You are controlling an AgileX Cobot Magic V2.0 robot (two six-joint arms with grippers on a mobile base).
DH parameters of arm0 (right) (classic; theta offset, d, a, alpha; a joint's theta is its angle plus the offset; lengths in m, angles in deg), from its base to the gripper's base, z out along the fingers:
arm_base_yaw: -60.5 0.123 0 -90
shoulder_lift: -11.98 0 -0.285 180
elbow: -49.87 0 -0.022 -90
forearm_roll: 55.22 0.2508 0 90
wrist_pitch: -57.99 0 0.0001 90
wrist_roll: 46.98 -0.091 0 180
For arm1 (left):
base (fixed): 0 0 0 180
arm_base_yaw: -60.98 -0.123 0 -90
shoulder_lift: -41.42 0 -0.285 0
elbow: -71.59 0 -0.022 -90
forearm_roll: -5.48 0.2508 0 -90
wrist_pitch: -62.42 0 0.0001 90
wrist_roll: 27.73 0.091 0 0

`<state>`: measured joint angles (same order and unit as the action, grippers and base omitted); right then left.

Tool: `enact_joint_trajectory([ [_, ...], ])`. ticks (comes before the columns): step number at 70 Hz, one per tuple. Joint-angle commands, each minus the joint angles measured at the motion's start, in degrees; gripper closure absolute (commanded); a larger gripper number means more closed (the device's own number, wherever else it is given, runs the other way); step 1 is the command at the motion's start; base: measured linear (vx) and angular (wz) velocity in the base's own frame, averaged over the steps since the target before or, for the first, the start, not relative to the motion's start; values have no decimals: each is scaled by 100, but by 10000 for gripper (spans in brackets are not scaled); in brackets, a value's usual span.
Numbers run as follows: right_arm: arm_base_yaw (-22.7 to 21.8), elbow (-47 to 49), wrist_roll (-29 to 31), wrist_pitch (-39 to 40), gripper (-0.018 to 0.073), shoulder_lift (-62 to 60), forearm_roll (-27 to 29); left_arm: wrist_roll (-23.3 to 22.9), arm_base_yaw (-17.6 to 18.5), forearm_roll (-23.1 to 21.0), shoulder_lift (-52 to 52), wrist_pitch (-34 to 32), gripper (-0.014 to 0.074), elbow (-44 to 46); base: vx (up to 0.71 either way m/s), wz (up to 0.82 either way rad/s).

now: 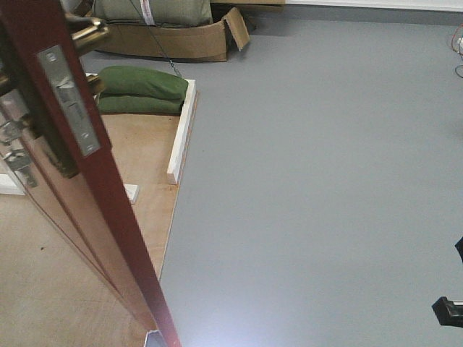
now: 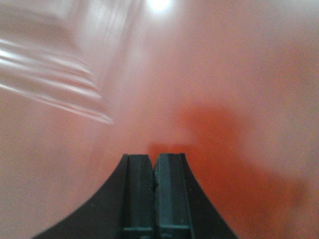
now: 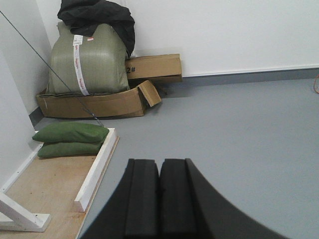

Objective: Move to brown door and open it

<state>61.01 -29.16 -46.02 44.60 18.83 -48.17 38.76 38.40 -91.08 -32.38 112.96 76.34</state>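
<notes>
Brown door point(image 1: 112, 210) ajar, left pincer point(image 2: 153, 163) closed

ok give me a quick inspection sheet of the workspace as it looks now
surface: grey floor; plywood sheet with a white batten along its edge
job's things: brown door open, latch edge exposed; latch plate; handle
clutter: green sandbags, cardboard boxes, green sack, black cloth
grippers: left hand shut, empty, close to the door panel, contact cannot be told; right hand shut, empty
cables: thin dark cord running down towards the sandbags; orange wire at the right edge
surroundings: white walls, grey skirting
</notes>
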Motion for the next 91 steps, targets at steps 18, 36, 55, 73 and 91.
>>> enact_joint_trajectory([
  [18, 14, -11, 51, 455, 559, -49, -28, 1000, 918, -772, -289, -72, 580, 154, 0, 0],
  [36, 14, -11, 51, 455, 559, -49, -28, 1455, 1544, -667, -563, -484, 580, 154, 0, 0],
  [55, 14, -11, 51, 455, 559, -49, -28, 1783, 1951, -626, -794, -807, 580, 154, 0, 0],
  [73, 14, -11, 51, 455, 559, -49, -28, 1783, 1946, -638, -789, -807, 580, 154, 0, 0],
  [91, 14, -11, 51, 455, 559, -49, -28, 1783, 1946, -638, -789, -807, 580, 154, 0, 0],
])
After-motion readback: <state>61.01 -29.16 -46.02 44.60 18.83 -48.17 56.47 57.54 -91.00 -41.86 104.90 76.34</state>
